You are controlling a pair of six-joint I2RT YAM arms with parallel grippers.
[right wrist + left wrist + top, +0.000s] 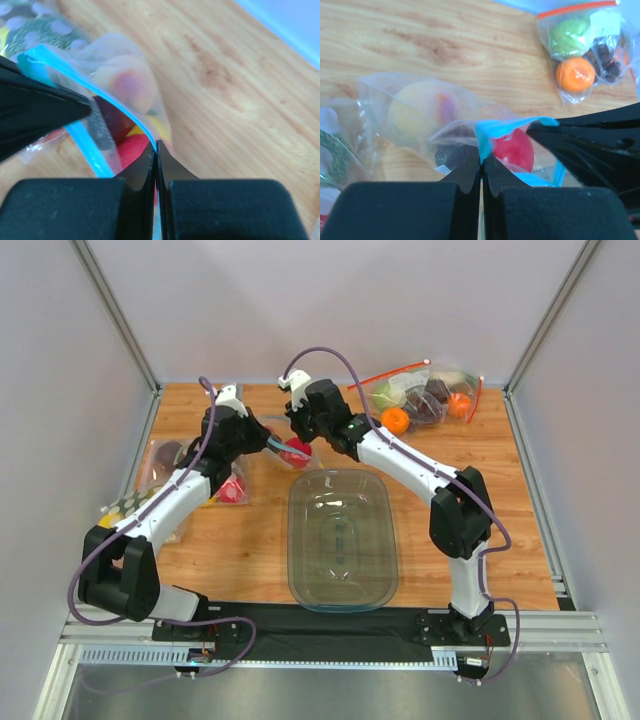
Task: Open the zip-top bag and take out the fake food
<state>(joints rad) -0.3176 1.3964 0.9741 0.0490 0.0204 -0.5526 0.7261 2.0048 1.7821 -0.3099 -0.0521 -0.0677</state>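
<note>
The small clear zip-top bag (288,450) with a light-blue zip strip (496,129) hangs between my two grippers at the table's far middle. My left gripper (482,159) is shut on one lip of the blue strip; in the top view it is at the bag's left (268,443). My right gripper (156,145) is shut on the other lip (120,107), at the bag's right in the top view (301,440). The mouth is pulled partly apart. Inside are the red apple (518,150), dark plum (451,156), peach (417,114) and a bit of yellow lemon (161,125).
A clear plastic tub (342,530) sits in front of the bag at the table's middle. A larger bag with red strips (425,395) holding an orange (396,420), green fruit and grapes lies far right. Another clear bag (165,465) and a red item (232,490) lie left.
</note>
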